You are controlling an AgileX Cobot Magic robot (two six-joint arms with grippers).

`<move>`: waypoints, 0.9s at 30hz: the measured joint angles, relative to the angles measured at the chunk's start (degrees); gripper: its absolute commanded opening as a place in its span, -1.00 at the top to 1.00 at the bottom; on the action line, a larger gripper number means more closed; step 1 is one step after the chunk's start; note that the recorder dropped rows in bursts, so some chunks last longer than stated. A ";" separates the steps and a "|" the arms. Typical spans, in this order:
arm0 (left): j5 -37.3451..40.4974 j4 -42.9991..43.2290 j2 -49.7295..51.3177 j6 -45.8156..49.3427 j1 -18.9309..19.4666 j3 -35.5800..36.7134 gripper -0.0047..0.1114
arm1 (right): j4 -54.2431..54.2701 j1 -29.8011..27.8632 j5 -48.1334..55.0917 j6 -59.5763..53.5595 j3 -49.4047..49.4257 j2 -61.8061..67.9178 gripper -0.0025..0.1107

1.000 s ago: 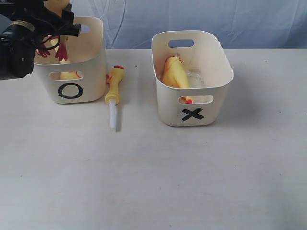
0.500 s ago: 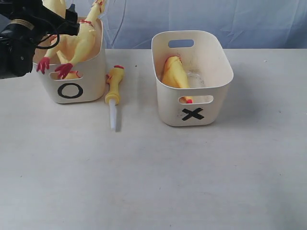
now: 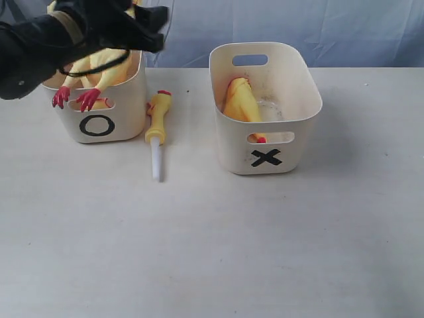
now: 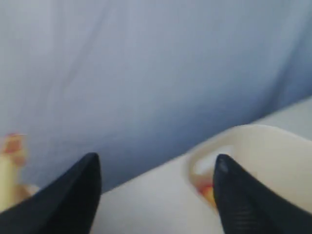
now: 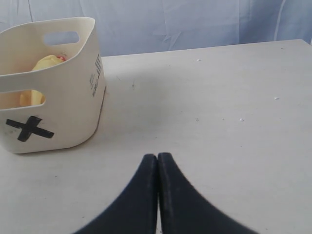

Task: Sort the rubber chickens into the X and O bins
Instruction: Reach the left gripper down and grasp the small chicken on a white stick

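Observation:
A yellow rubber chicken [image 3: 99, 66] lies in the O bin [image 3: 126, 109], its red feet [image 3: 75, 97] hanging over the front rim. Above that bin, my left gripper [image 3: 151, 30] is blurred; in the left wrist view it [image 4: 156, 168] is open and empty, facing the X bin's rim [image 4: 253, 139]. A small chicken with a white tube [image 3: 158, 132] lies on the table between the bins. Another yellow chicken [image 3: 242, 103] rests inside the X bin [image 3: 291, 149], which also shows in the right wrist view [image 5: 73, 117]. My right gripper [image 5: 157, 156] is shut and empty over bare table.
A blue cloth backdrop [image 3: 298, 26] hangs behind the white table [image 3: 218, 252]. The black left arm [image 3: 40, 53] covers the back of the O bin. The right arm is out of the exterior view.
The chicken dropped from my left gripper into the O bin, feet now over the rim. My left arm then swung to the right above the bin, jaws open.

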 measured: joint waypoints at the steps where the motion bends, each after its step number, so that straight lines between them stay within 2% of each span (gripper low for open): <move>1: 0.66 6.04 -0.31 -5.87 -1.94 0.00 0.14 | 0.00 0.00 0.00 0.00 0.00 0.00 0.96; 3: 6.73 13.33 -0.31 -13.16 -6.25 0.00 0.09 | 0.00 0.00 0.00 0.00 0.00 0.00 0.96; 5: 15.49 16.20 0.30 -15.77 -9.76 0.00 -0.06 | 0.00 0.00 0.00 0.00 0.00 0.00 0.96; 9: 32.53 17.21 2.91 -17.85 -14.54 0.00 -0.31 | 0.00 0.00 0.00 0.00 0.00 0.00 0.96; 11: 36.48 14.98 4.10 -19.55 -15.13 0.00 -0.36 | 0.00 0.00 0.00 0.00 0.00 0.00 0.96; 14: 37.43 12.51 5.36 -24.79 -15.22 0.00 -0.38 | 0.00 0.00 0.00 0.00 0.00 0.00 0.96; 18: 34.69 11.52 8.05 -31.58 -15.22 0.00 -0.38 | 0.00 0.00 0.00 0.00 0.00 0.00 0.96; 27: 33.97 8.66 16.79 -33.84 -14.56 0.00 -0.35 | 0.00 0.00 0.00 0.00 0.00 0.00 0.96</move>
